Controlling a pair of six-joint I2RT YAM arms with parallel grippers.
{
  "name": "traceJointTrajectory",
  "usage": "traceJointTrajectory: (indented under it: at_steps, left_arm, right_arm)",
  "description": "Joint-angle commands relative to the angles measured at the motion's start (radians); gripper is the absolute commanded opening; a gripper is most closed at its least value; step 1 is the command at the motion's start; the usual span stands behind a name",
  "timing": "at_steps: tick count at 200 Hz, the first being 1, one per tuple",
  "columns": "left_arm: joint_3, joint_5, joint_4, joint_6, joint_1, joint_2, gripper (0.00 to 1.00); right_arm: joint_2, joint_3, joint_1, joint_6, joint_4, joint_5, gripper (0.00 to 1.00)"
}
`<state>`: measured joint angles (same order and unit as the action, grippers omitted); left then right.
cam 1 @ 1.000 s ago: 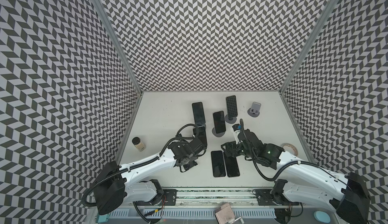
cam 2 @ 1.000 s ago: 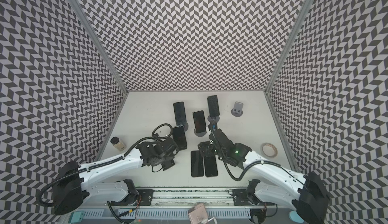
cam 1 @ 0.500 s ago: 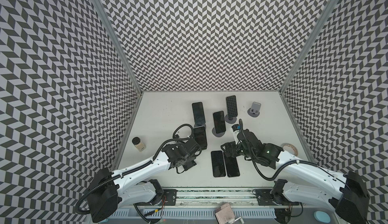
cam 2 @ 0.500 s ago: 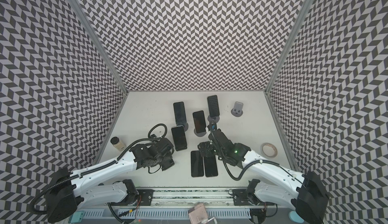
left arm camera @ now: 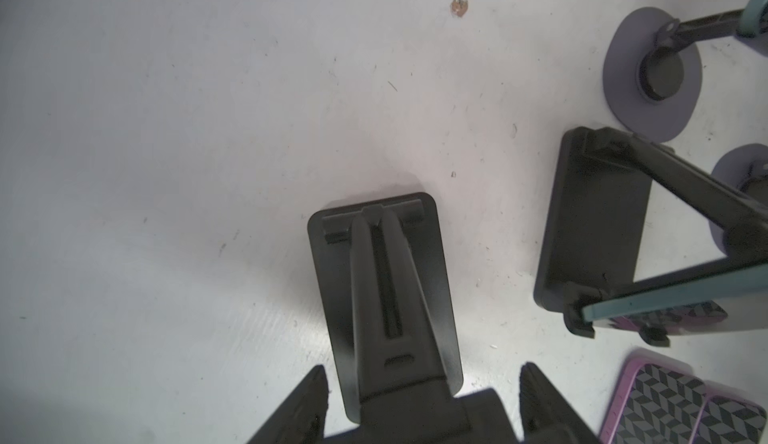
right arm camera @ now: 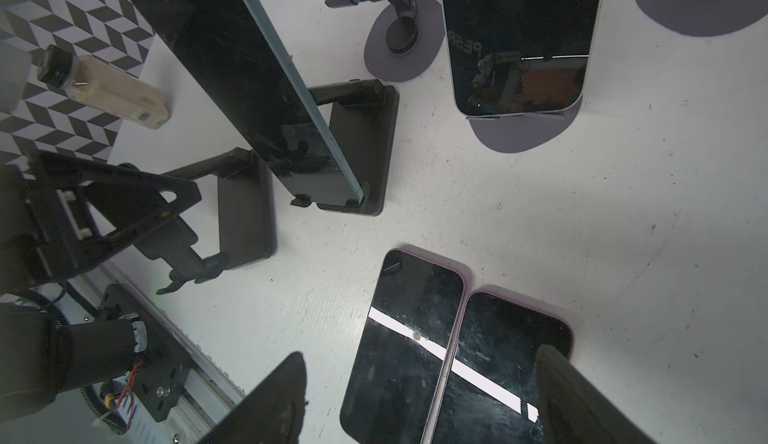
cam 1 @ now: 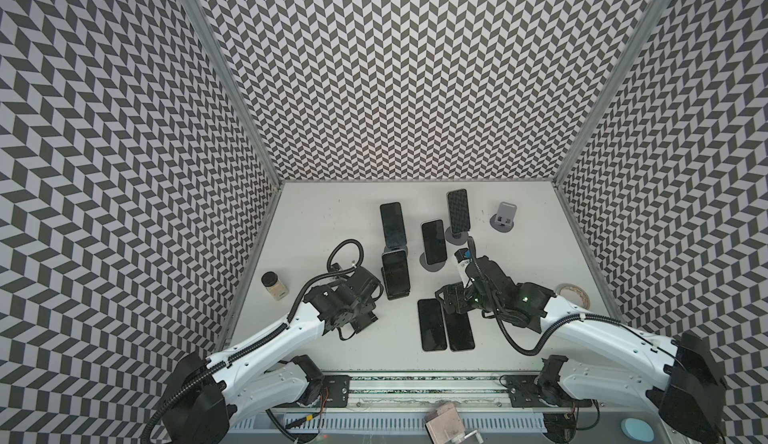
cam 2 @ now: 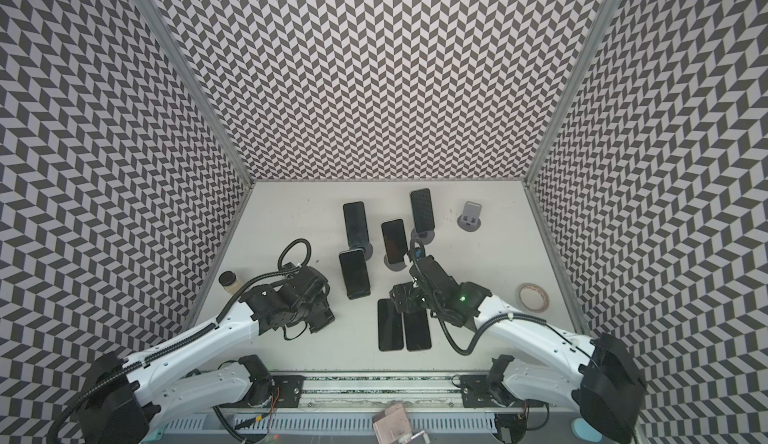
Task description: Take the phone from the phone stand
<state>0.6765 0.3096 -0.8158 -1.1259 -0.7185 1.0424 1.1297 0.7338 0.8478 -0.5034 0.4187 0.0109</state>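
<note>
The left gripper (left arm camera: 424,369) is clamped tight on the cradle end of an empty black stand (left arm camera: 386,279). The stand is matte plastic, with a rounded slab base and a slotted hinged arm. Whether its base bears on the table (cam 1: 332,221) I cannot tell. Just beside it the teal-edged phone (cam 1: 395,273), glossy and dark, leans in a black folding stand (right arm camera: 361,142), its lower edge caught on two small lips.

The right gripper (right arm camera: 419,354) hangs with its dark tapered fingers (right arm camera: 274,404) parted about halfway and nothing between them. It is above the far ends of a pink-cased phone (cam 1: 432,329) and a second pink-cased phone (cam 1: 459,331). These lie flat, screens up, with their long edges touching and the smudged glass mirroring a strip of light.

Behind them a silver-edged phone (cam 1: 433,240) rests on a grey disc-footed stand (right arm camera: 523,130). Farther back stand a rear dark phone (cam 1: 392,223) and a pattern-mirroring phone (cam 1: 458,211), each propped up, with an empty grey stand (cam 1: 503,218) off to the right.

The table is flat and white, scuffed with fine scratches and specks. Walls (cam 1: 415,88) of black-and-white chevrons close three sides, joined by aluminium corner posts (cam 1: 230,88). A black-lidded jar (cam 1: 274,291) sits near the left wall and a tape roll (cam 1: 573,295) near the right.
</note>
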Motion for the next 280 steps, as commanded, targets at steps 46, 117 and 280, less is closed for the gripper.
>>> traceJointTrajectory:
  at_steps: [46, 117, 280]
  left_arm:
    - [0.074, 0.017, 0.101, 0.238, 0.203, 0.024, 0.6]
    - [0.198, -0.036, 0.288, 0.455, 0.438, 0.2, 0.6]
    - [0.399, -0.13, 0.512, 0.582, 0.69, 0.584, 0.65]
  right_arm:
    - [-0.002, 0.039, -0.003, 0.023, -0.022, -0.006, 0.84]
    - [0.012, 0.074, -0.003, 0.033, -0.026, -0.005, 0.84]
    - [0.107, 0.272, -0.003, 0.096, 0.012, -0.097, 0.84]
